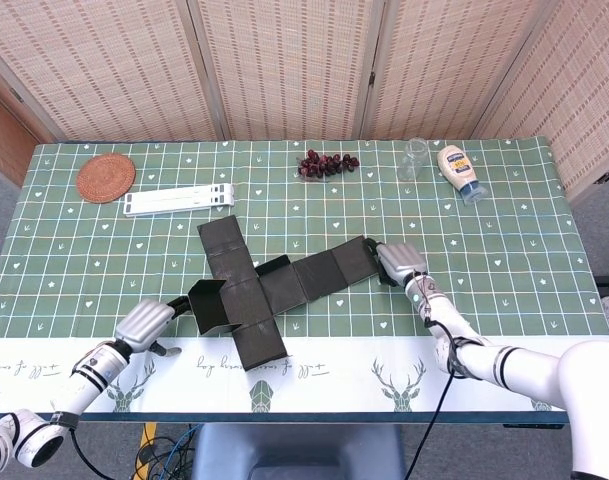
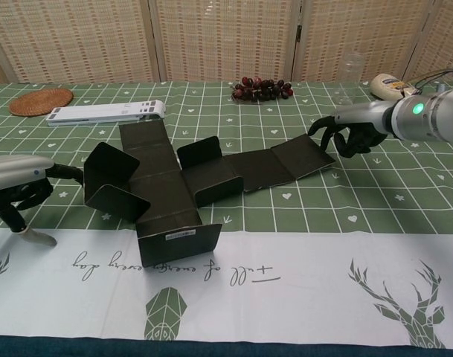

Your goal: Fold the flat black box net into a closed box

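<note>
The black box net [image 1: 274, 288] is laid across the middle of the tabletop [image 1: 504, 250], its long strip touched at the right end by the curled, empty right hand [image 1: 401, 262], its left flap beside the curled, empty left hand [image 1: 147, 322].

Black box net [image 2: 170, 186] lies on the table [image 2: 300, 245], left of centre, partly folded: left flap, near flap and one inner flap stand up, long right panels lie nearly flat toward the right edge. White label visible on the near upright flap.

Left hand [image 2: 18, 186] at the left edge, fingers curled, fingertips touching or just beside the net's left flap; cannot tell which.

Right hand [image 2: 352, 134] toward the right edge, fingers curled at the net's far right panel end; contact uncertain.

Along the far edge: woven coaster [image 2: 40, 101], white flat stand [image 2: 107, 111], grapes [image 2: 262, 88], clear glass [image 2: 350, 67], sauce bottle [image 2: 390, 85].
</note>
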You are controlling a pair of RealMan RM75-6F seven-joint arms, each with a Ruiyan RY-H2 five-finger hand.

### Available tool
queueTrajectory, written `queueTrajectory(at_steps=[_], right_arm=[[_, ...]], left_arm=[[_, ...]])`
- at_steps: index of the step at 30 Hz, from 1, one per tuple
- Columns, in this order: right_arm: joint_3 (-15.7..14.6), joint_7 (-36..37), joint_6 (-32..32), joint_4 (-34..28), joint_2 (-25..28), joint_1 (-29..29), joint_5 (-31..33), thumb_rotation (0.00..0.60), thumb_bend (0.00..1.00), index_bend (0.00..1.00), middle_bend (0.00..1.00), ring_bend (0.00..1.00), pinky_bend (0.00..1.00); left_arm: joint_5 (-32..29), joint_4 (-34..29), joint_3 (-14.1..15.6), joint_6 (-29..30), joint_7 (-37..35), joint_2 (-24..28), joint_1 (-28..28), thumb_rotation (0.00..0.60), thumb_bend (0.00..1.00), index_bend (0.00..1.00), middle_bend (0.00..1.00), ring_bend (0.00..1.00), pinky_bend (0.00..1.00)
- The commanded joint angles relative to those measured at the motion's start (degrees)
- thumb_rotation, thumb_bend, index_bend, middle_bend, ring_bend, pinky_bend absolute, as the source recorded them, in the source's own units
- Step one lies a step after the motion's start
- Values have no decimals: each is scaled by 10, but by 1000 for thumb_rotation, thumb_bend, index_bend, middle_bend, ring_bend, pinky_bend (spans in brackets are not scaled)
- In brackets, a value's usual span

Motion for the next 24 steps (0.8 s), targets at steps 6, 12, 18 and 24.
queueTrajectory(at_steps=[6,12,18,24], right_arm=[[0,-1,4,-12,0,2,-7,600,970,86,218,832,1000],[1,1,9,-29,1,1,-16,600,971,86,218,832,1000],[1,0,18,-46,6,0,-24,600,971,86,218,832,1000],[-1,-2,23,-54,11,-1,-22,600,970,86,218,832,1000]], left_arm=[[-16,-15,1,-14,51,14,0,600,142,271,226,763,858],[-30,-30,0,-22,79,19,2,600,142,273,226,763,858],[-38,-39,-2,-23,92,24,4,600,142,277,226,763,858],[-44,-49,-5,-14,115,39,9,600,142,277,226,763,858]])
